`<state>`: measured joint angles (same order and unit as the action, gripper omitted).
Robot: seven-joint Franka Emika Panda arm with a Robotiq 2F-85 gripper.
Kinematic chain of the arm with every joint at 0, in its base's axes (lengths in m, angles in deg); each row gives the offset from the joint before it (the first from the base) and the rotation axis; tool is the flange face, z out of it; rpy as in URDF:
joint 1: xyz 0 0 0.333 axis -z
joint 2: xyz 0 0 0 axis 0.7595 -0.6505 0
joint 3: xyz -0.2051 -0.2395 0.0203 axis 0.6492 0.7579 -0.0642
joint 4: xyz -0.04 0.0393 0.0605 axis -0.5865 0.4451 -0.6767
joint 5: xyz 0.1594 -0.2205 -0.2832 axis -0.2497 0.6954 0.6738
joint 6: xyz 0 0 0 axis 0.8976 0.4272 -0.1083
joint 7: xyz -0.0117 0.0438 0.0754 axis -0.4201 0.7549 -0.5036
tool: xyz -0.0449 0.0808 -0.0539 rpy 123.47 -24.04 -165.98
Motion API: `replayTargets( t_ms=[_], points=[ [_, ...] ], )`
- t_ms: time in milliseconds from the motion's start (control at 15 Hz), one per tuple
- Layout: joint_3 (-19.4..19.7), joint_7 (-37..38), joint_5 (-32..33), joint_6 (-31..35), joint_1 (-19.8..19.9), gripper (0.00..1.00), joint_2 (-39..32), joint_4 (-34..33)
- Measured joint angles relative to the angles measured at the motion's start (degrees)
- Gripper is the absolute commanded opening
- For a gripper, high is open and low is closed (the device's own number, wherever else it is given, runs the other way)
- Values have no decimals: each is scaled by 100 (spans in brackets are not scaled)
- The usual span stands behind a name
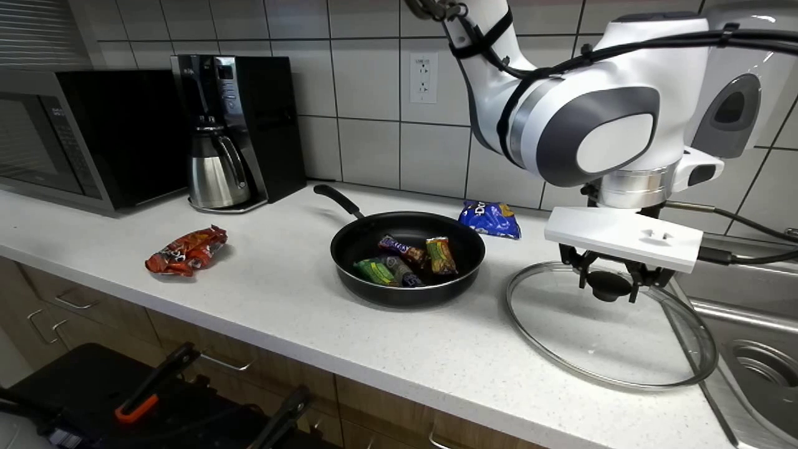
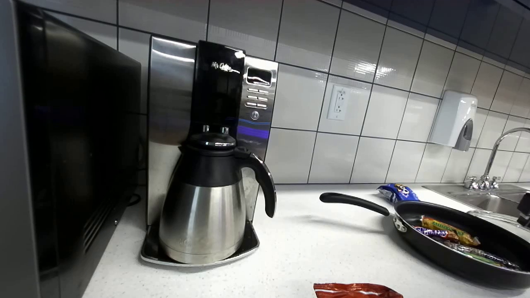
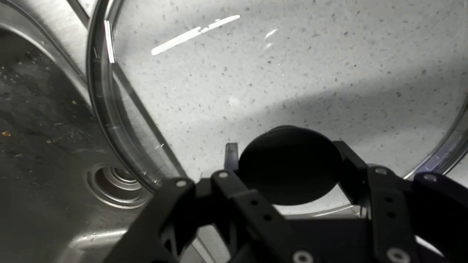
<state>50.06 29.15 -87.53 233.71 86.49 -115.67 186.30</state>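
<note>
A clear round glass lid [image 1: 592, 340] with a metal rim and a black knob [image 1: 610, 285] rests at the counter's right, its edge reaching over the sink border. My gripper [image 1: 609, 295] points down over the lid with one finger on each side of the knob. In the wrist view the fingers [image 3: 287, 160] are shut against the dark knob [image 3: 289, 170], and the lid glass [image 3: 256, 80] spreads beneath. A black frying pan [image 1: 352, 271] stands left of the lid, with several candy bars [image 1: 441, 255] inside. In an exterior view only a dark bit of the gripper [image 2: 525, 207] shows at the edge.
A steel sink [image 1: 735, 312] adjoins the lid. A blue snack packet [image 1: 489, 219] lies behind the pan. A red snack packet [image 1: 187, 251] lies near the front edge at left. A coffee maker [image 1: 268, 125] with a steel carafe [image 1: 215, 171] and a microwave [image 1: 124, 137] stand farther left.
</note>
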Motion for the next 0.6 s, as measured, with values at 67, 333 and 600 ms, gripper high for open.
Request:
replayTargets(
  t_ms=[67, 333, 600],
  points=[
    [0, 1, 49, 0, 0, 39, 2, -1],
    [-41, 1, 224, -3, -1, 39, 51, 0],
    [-156, -9, 236, -3, -1, 39, 204, 10]
  ],
)
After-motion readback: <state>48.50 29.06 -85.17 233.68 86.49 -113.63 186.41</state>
